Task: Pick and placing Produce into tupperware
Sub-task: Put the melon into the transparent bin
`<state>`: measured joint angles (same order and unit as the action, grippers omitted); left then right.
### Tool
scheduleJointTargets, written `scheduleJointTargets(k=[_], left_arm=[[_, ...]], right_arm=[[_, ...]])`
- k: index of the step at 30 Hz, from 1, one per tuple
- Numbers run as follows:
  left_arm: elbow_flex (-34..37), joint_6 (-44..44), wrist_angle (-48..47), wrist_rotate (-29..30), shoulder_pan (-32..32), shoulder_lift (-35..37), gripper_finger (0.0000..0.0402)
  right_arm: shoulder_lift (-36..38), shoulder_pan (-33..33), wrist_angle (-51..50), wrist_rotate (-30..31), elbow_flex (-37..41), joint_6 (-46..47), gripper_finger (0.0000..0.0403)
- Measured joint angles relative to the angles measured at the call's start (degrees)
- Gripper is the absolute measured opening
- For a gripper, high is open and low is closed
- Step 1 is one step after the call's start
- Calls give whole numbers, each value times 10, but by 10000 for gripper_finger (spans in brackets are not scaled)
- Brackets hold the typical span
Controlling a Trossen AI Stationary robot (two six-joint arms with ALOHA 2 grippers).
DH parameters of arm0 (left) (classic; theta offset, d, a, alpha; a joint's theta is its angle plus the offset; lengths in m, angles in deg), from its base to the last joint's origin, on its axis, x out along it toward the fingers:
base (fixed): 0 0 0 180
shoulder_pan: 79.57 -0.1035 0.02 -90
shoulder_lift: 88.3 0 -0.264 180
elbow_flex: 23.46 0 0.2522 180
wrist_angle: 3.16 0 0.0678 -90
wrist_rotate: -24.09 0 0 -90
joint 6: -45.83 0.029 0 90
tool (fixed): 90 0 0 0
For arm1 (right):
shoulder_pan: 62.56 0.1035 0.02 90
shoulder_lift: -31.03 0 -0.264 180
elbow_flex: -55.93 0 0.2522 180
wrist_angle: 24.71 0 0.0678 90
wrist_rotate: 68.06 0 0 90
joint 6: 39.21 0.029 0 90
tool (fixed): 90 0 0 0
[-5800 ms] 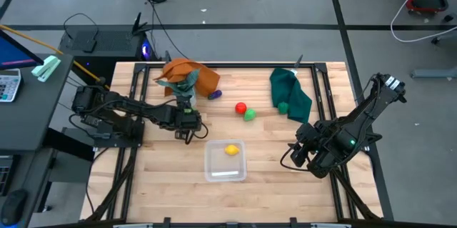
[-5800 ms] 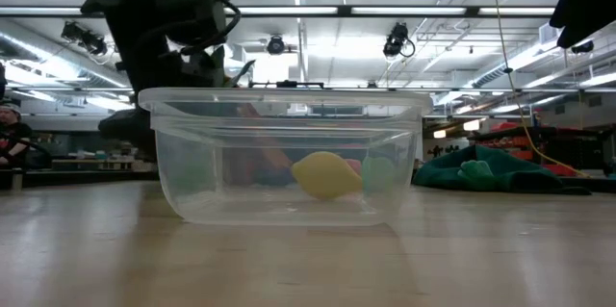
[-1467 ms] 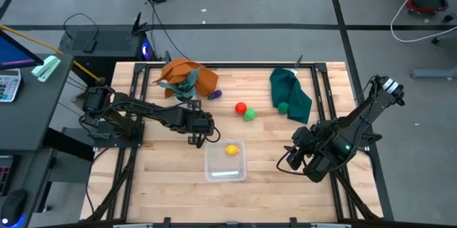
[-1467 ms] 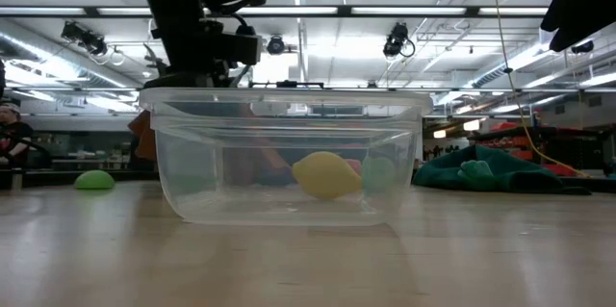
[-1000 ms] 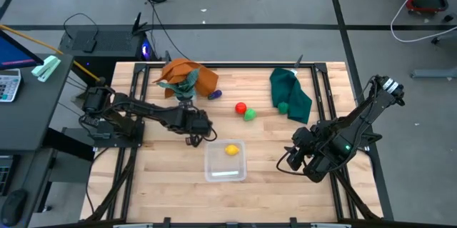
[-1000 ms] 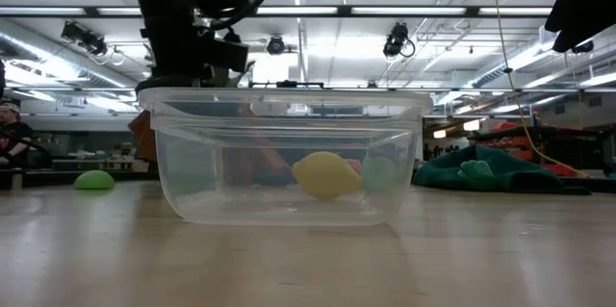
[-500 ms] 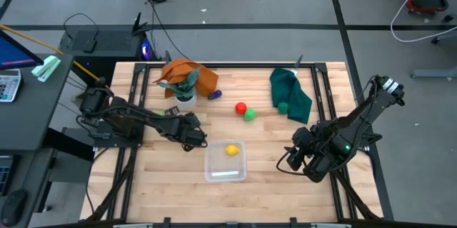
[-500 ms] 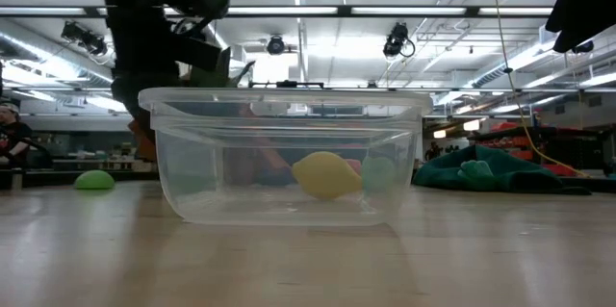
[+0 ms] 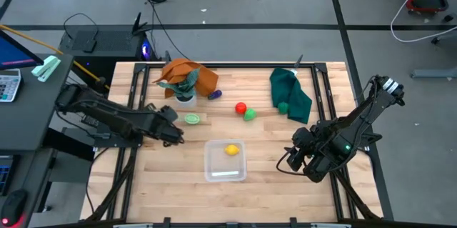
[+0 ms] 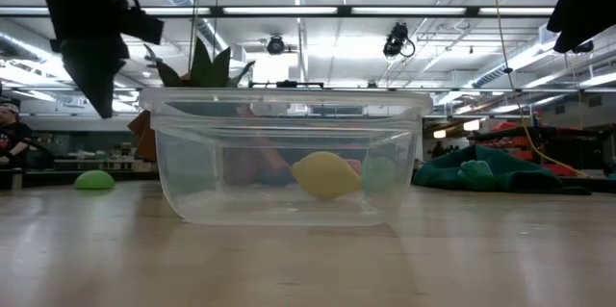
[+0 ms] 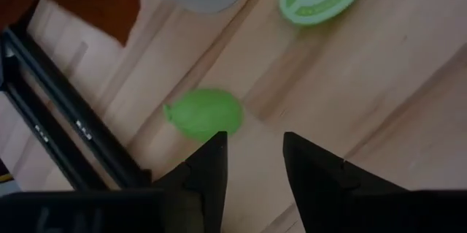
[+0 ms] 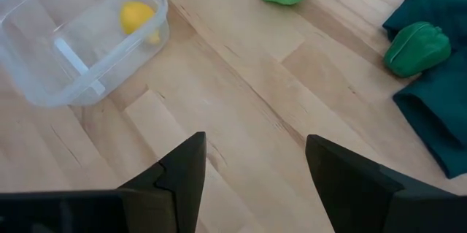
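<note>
Left gripper (image 11: 254, 156) parted, empty, over green piece (image 11: 203, 114) | to be centred before closing | tupperware (image 9: 226, 161) holds lemon (image 9: 232, 149).

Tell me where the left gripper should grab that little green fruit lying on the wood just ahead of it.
Probably best to grip the green fruit across its rounded middle, coming straight down with the open left gripper. It lies low on bare wood, and its small pointed end offers little hold.
</note>
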<state>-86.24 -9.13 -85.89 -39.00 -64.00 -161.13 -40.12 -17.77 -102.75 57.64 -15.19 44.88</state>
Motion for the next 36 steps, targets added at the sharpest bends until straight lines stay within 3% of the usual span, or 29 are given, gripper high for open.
scheduleJointTargets(k=[6,11,21,25,30,36], left_arm=[[29,11,-33,0,6,84,145],[65,78,-35,-20,12,154,140],[83,356,-34,-59,12,203,133],[83,328,-5,-110,10,203,140],[83,286,69,-107,-6,198,138],[83,214,87,-107,-71,129,124]], right_arm=[[0,0,8,0,0,10,199],[0,0,19,-1,0,14,199],[0,0,39,-3,0,18,199],[0,0,42,-3,0,30,199],[0,0,42,-2,0,32,199],[0,-1,42,0,0,32,199]])
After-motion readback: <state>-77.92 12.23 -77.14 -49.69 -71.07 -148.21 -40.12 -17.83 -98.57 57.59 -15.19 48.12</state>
